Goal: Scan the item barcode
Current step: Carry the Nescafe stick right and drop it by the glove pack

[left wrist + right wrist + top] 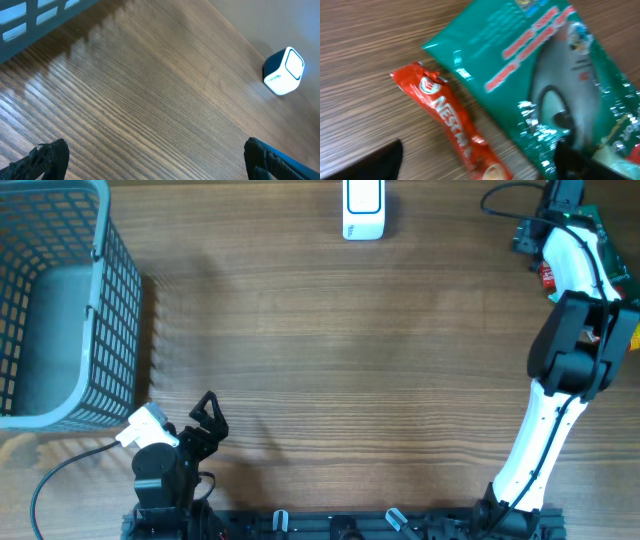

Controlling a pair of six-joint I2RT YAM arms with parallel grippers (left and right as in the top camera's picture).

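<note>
Right hand [477, 150] wide over one red packet [451, 120], one green bag [545, 75] — left hand [155, 145] wide too.

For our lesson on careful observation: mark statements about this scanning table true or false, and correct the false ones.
1. The barcode scanner stands at the table's far edge, near the middle. True.
2. The green packet lies inside the mesh basket. False: it lies on the wooden table, under the right arm.
3. The left gripper is open and holds nothing. True.
4. The red Nestle sachet lies on top of the green packet. False: it lies beside it on the wood.
5. The right gripper is shut on the sachet. False: its fingers stand wide apart.
</note>
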